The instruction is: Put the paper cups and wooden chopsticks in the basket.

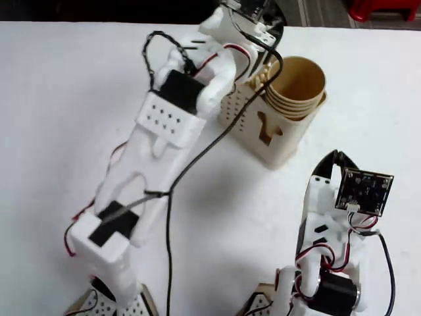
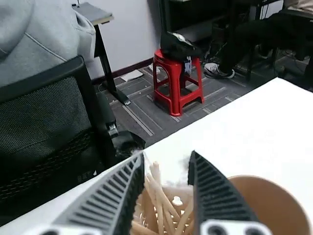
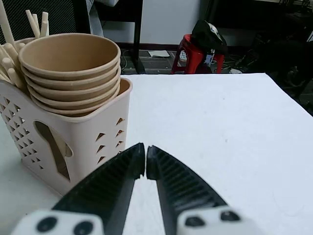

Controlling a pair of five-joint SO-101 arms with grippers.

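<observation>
One basket (image 3: 83,147), about five paper cups (image 3: 68,54), several chopsticks (image 2: 161,200).

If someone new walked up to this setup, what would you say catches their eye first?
The stack of paper cups standing in the cream basket towards the far side of the table draws the eye first, with the wooden chopsticks bunched beside them in the same basket. The left gripper hangs open right above those chopsticks, while the right gripper sits shut and empty beside the basket.

Stacked paper cups (image 3: 71,63) and chopsticks (image 3: 33,23) sit in basket (image 3: 93,142)
</observation>
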